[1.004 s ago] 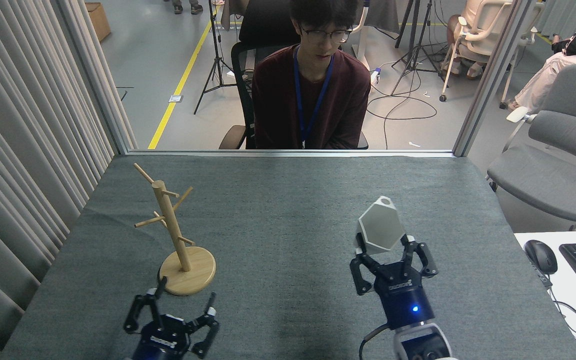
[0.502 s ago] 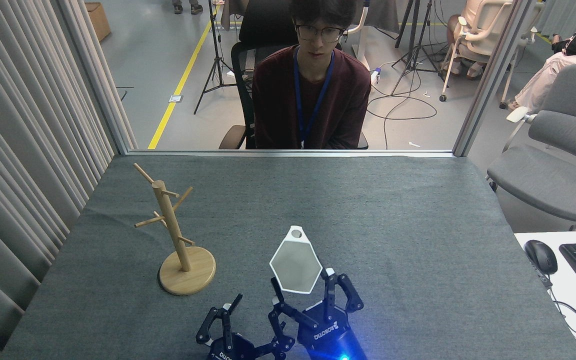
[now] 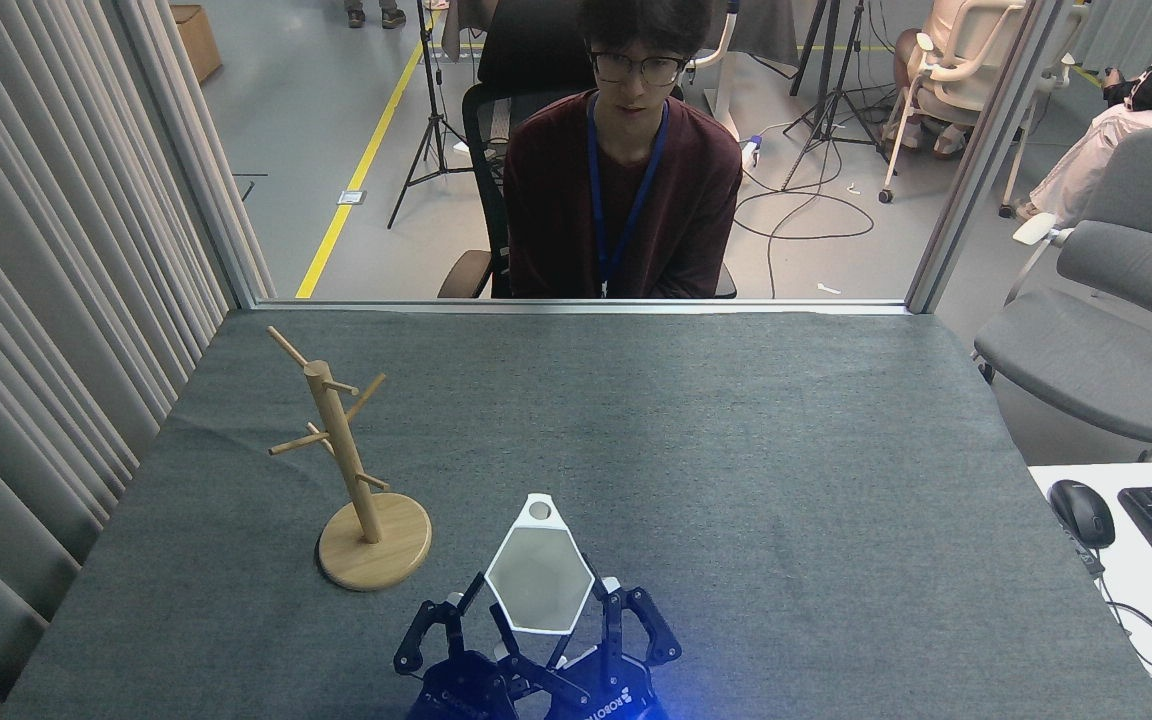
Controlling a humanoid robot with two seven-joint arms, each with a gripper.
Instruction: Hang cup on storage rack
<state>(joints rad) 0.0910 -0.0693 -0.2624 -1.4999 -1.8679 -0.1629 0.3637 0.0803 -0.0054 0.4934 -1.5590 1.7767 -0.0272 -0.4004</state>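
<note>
Head view looks down on a grey cloth-covered table (image 3: 736, 420). At the near edge, the white faceted hexagonal cup (image 3: 539, 580) is held off the cloth with its open mouth facing the camera and its small rim tab with a round hole pointing away toward the far side. The right gripper (image 3: 584, 625) has its black fingers closed against the cup's lower sides, with a blue glow beneath it. The left gripper (image 3: 471, 630) sits just beside it, touching or nearly touching the cup's left edge; its fingers are spread apart, and whether they bear on the cup I cannot tell. The light wooden tree-shaped storage rack (image 3: 346, 460) with slanted pegs and a round disc base stands upright to the cup's left, apart from it. A person in a dark red top (image 3: 621, 190) sits behind the table.
</note>
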